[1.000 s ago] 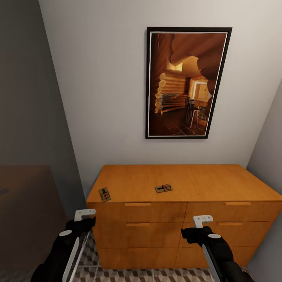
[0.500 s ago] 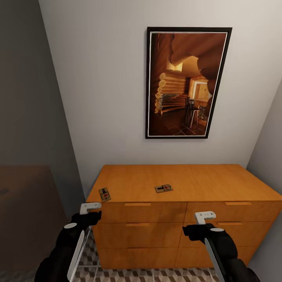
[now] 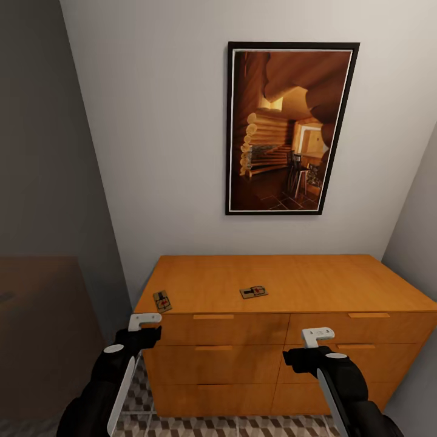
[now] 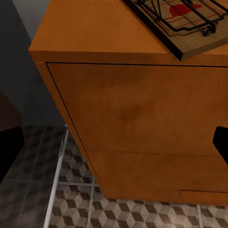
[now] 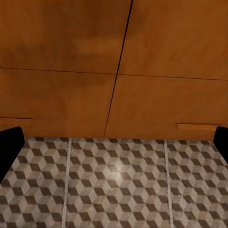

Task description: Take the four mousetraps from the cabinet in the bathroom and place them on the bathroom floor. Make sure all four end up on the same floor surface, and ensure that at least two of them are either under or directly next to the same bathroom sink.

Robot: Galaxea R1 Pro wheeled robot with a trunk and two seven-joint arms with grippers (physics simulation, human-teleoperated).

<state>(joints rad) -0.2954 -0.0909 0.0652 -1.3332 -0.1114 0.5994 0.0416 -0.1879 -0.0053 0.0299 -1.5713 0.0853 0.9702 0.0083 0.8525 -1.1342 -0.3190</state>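
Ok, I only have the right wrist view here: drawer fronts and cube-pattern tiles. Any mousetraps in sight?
Observer: Two in the head view, on the cabinet top: the corner mousetrap at its front left, the middle mousetrap further right.
Operator: Is a gripper near either?
Observer: The left gripper hangs just below the front edge, by the corner mousetrap.
Operator: And the right?
Observer: The right gripper faces the drawers, holding nothing.

Soft, even render lighting; left side shadowed, edges slightly blurred.
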